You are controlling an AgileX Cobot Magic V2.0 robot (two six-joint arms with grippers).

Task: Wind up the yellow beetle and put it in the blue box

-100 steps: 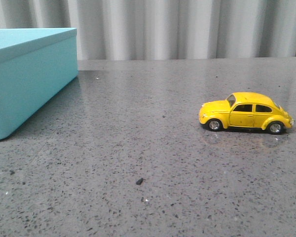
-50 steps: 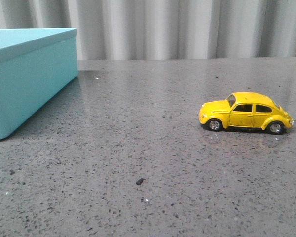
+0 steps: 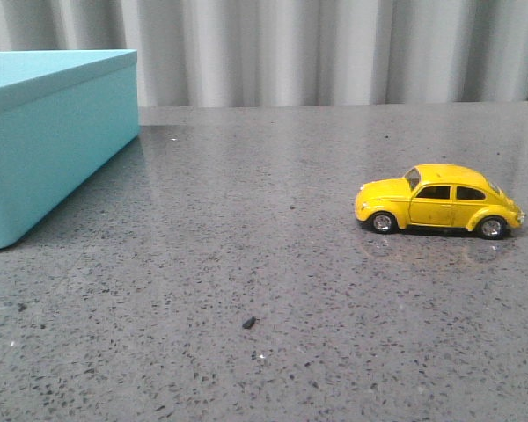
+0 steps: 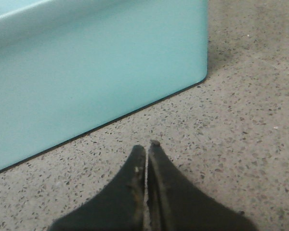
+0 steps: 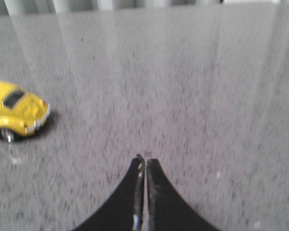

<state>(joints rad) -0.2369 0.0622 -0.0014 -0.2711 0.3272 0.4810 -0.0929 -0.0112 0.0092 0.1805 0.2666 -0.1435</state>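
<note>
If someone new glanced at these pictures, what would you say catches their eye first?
The bright yellow beetle stands out at once, parked alone on all four wheels on the right of the grey speckled table, nose pointing left. Next comes the big blue box at the far left edge, well apart from the car. Neither claw touches anything: the left claw sits shut near the box, the right claw shut beside the car.
</note>
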